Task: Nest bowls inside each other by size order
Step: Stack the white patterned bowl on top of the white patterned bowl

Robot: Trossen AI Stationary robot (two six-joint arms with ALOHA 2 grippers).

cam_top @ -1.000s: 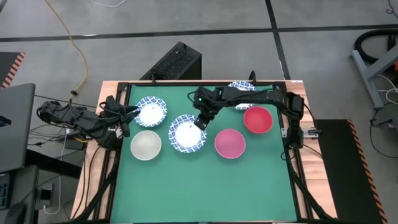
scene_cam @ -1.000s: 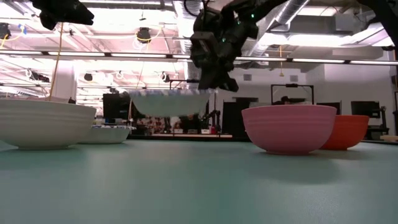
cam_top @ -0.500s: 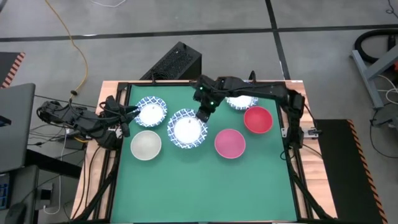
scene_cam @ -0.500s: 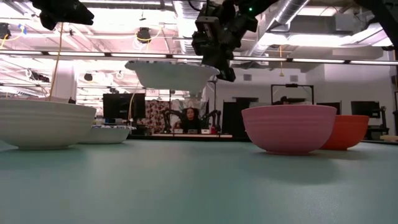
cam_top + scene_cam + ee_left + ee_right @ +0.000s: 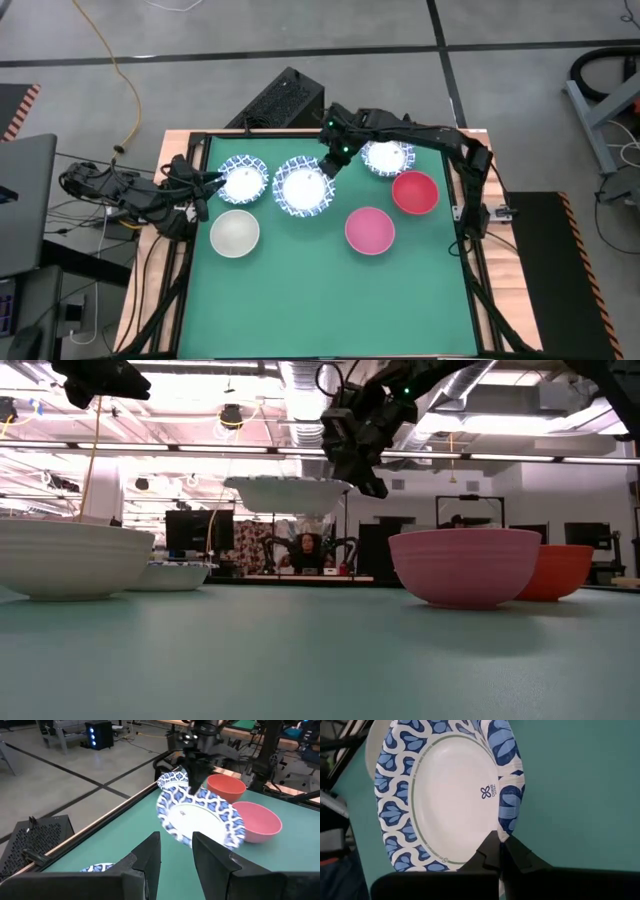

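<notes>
My right gripper [image 5: 501, 854] has its fingers pinched together on the patterned rim of a blue-rimmed bowl [image 5: 304, 187], and the bowl hangs in the air from this one edge. In the low view it is clearly off the green table [image 5: 330, 290], a little tilted, above the gap between the plain off-white bowl [image 5: 70, 558] and the pink bowl [image 5: 466, 565]. From above, the carried bowl lies between two other blue-rimmed bowls — one toward the left arm [image 5: 243, 177], one at the far edge near the right arm [image 5: 387, 156]. The red bowl [image 5: 414, 192] sits beside the pink one.

I judge this as the carrying step: one bowl is lifted and not yet placed in another. The next move calls for choosing a larger bowl, bringing the held one level over its middle, lowering it in, and only then letting the rim go. A grip on one edge lets the bowl swing, so I would go slowly.

My left gripper [image 5: 176, 851] waits at the left edge of the table, fingers a little apart and holding nothing.
</notes>
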